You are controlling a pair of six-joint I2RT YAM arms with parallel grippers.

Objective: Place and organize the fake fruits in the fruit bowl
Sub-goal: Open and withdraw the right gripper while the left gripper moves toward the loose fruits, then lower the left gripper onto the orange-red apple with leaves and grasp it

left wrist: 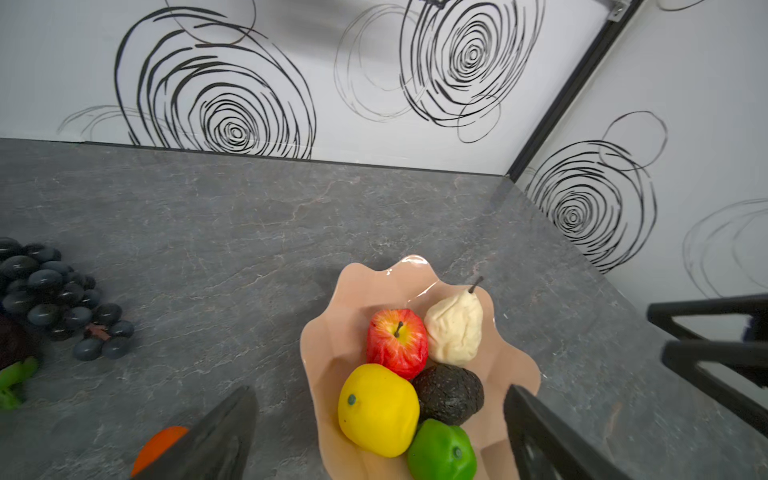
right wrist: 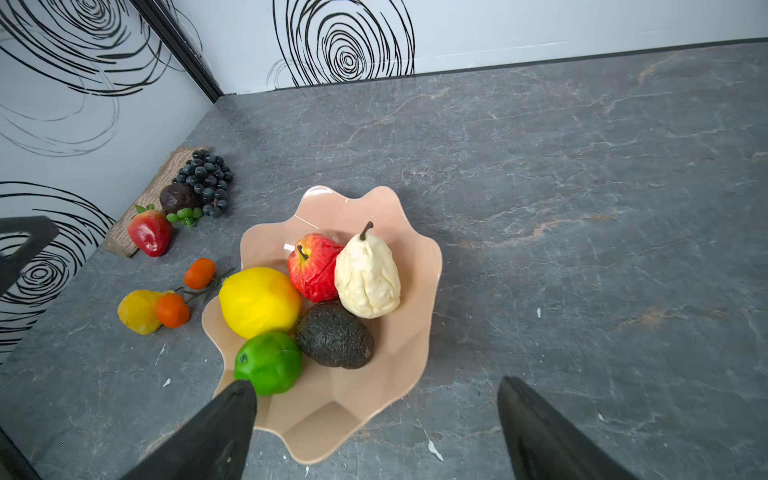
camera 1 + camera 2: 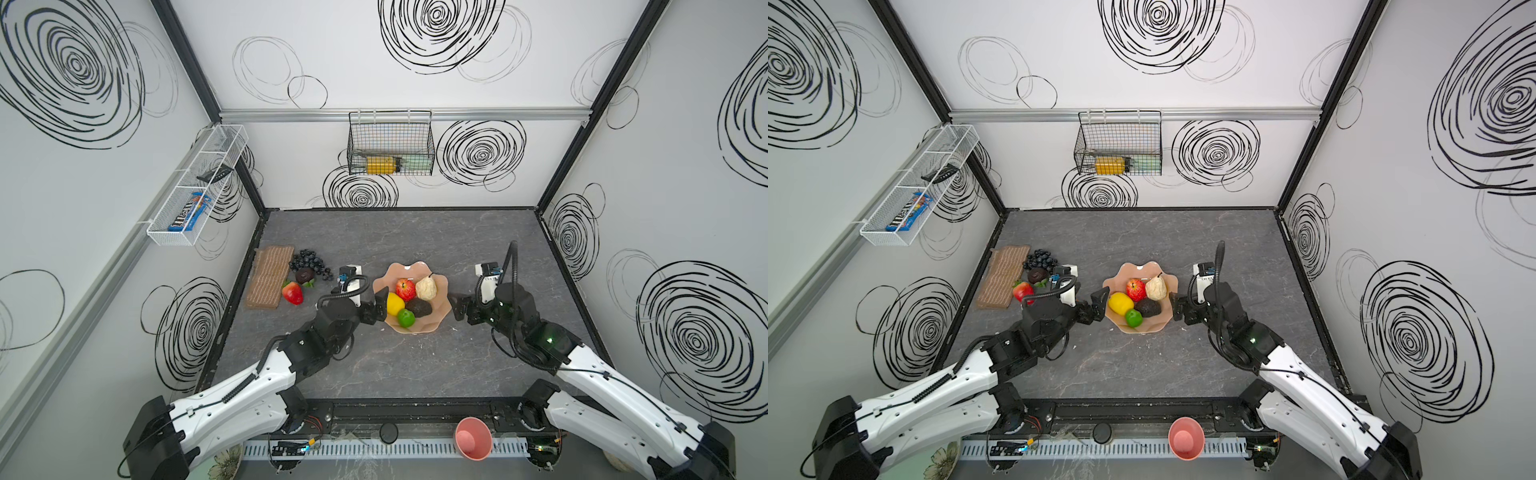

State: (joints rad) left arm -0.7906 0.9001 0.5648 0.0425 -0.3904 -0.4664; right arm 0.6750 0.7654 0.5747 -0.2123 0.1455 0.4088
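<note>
The fruit bowl (image 3: 405, 270) sat in the middle of the desk (image 3: 415, 232) in both top views. Five fake fruits (image 3: 409, 301) lay in it, all touching: one lemon (image 2: 259, 301), one apple (image 2: 313, 268), one pear (image 2: 368, 278), one avocado (image 2: 334, 334) and one lime (image 2: 268, 361).

More fruits lay on the desk to the left of the bowl in the top views. There was one strawberry (image 3: 293, 293), one bunch of black grapes (image 3: 309, 262) and one dark round fruit (image 3: 304, 275) with a green leafy cap. They sat close together by one brown mat (image 3: 268, 276). The right wrist view also showed two small oranges (image 2: 200, 273) and one yellow fruit (image 2: 139, 311) just beside the bowl. The left arm (image 3: 324, 328) hid those from above.

I think the fruits were light plastic. The round, smooth ones could slip or roll, so a hold across the fat middle seemed best. The black grapes looked bumpy and floppy, so the thick part of the bunch seemed the best place to grab. The shiny bowl might slide if it got bumped.

The left hand (image 3: 377, 308) hung at the left edge of the bowl, spread wide, with nothing in it. The right hand (image 3: 456, 308) hung at the right edge, also spread wide and empty.
</note>
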